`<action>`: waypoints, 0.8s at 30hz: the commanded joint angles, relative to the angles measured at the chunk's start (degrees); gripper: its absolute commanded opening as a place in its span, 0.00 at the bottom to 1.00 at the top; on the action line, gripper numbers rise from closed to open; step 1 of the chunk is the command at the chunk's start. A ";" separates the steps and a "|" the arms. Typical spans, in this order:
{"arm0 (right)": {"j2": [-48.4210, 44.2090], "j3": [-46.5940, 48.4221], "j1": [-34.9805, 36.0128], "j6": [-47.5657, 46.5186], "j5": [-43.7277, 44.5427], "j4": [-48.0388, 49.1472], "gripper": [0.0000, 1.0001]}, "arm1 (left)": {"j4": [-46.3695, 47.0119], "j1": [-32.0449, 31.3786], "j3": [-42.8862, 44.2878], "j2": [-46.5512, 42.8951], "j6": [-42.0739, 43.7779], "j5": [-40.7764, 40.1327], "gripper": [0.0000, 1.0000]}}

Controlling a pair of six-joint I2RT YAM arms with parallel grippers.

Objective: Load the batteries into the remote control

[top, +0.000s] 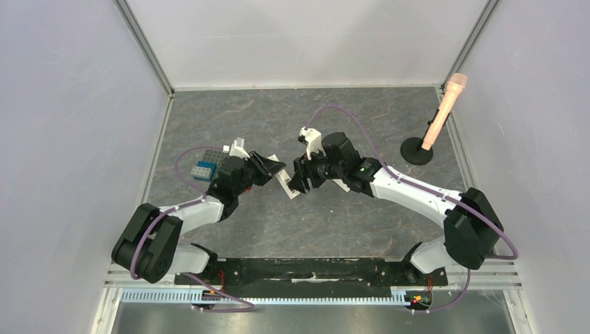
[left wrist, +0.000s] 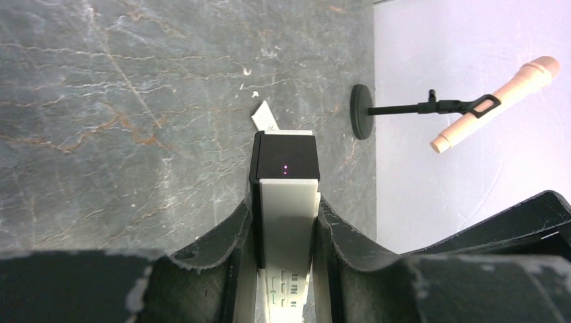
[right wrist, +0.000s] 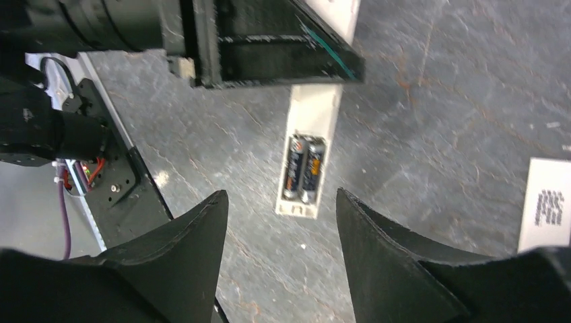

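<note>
White remote control (left wrist: 288, 222) clamped in left claw (left wrist: 284, 208), batteries (right wrist: 304, 168) inside.

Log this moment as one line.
left fingers: shut on remote control | right fingers: open, empty | batteries: both seated, uncovered

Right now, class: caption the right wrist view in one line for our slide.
Two batteries sit side by side in the white remote control's open compartment, framed by open jaws.

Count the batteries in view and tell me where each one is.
2. One battery lies in the open compartment of the remote control; the second battery lies beside it in the same compartment. No others show, though some may be hidden.
</note>
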 commanded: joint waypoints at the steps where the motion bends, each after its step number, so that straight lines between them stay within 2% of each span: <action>1: -0.33 -0.09 2.18 0.62 -0.24 6.60 0.63 | 6.06 -0.86 0.99 -2.50 -1.67 -1.15 0.02; 10: 4.94 1.33 6.75 -2.33 10.02 9.99 0.66 | 4.18 -1.15 -1.26 -4.57 -3.87 -1.74 0.02; 16: 7.37 1.73 7.16 -3.24 10.29 9.68 0.64 | 4.06 -1.25 -1.85 -5.10 -4.68 -1.53 0.03; 21: 8.34 1.90 7.09 -4.21 8.99 8.80 0.52 | 4.50 -1.29 -2.86 -5.91 -5.33 -2.00 0.07; 24: 9.33 2.96 7.07 -4.62 8.08 6.46 0.35 | 4.00 -1.34 -3.35 -6.85 -4.93 -2.30 0.12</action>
